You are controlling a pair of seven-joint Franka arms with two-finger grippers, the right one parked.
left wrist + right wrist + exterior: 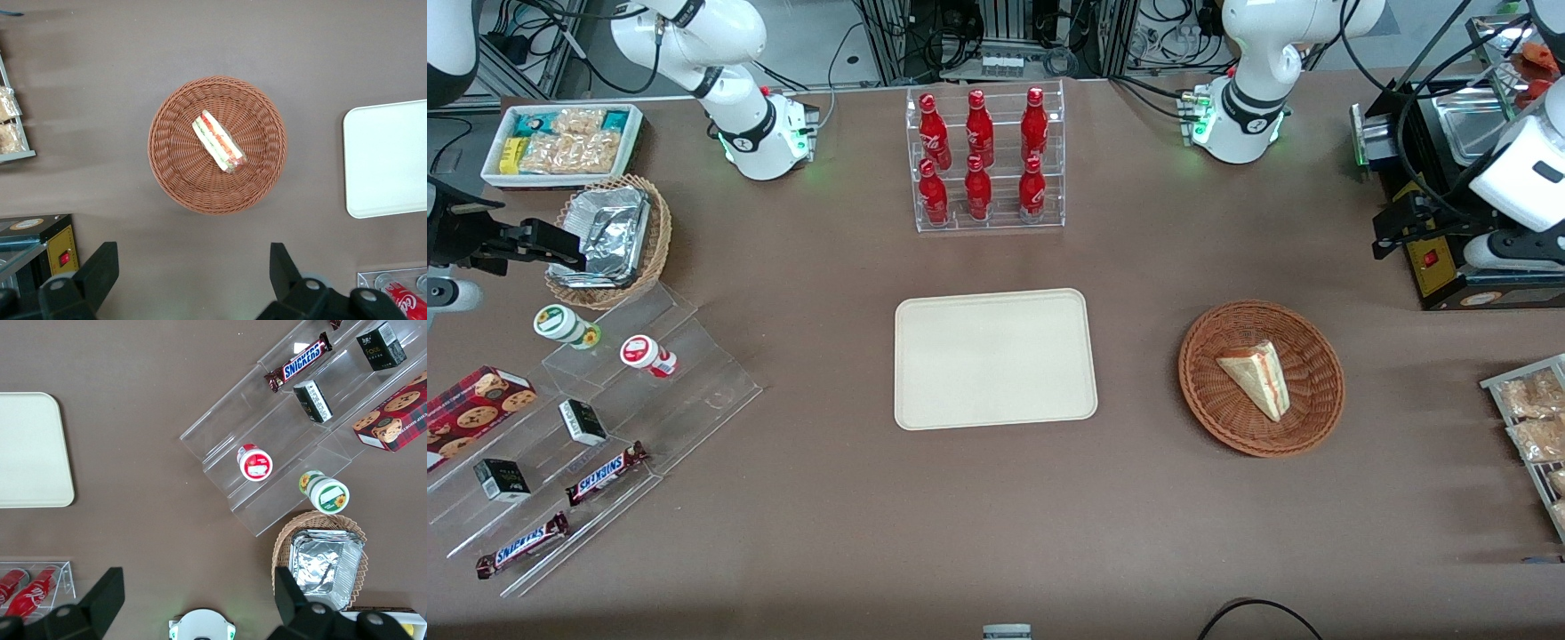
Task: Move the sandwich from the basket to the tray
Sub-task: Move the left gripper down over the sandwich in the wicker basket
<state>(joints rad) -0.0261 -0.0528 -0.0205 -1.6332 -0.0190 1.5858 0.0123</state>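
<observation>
**Front view: sandwich in the basket, tray bare**

Front view shows a brown table (827,293). Toward the parked arm's end, a stepped clear acrylic stand (605,418) carries two Snickers bars (607,472), small dark boxes and two yogurt cups (649,356). At the middle of the table the cream-beige tray (996,358) lies flat, with nothing on it. Farther from the camera than the tray, a clear rack of red Coca-Cola bottles (985,160) is set near the table's edge. Toward the working arm's end, beside the tray and apart from it, the reddish-brown wicker basket (1261,379) holds the wrapped sandwich (1256,377), laid near its centre.

In the left wrist view the gripper (189,280) is held above the table, clear of the basket (217,144); its fingers (99,270) are spread wide with nothing between them. The sandwich (219,141) lies with its filling edge up.
</observation>
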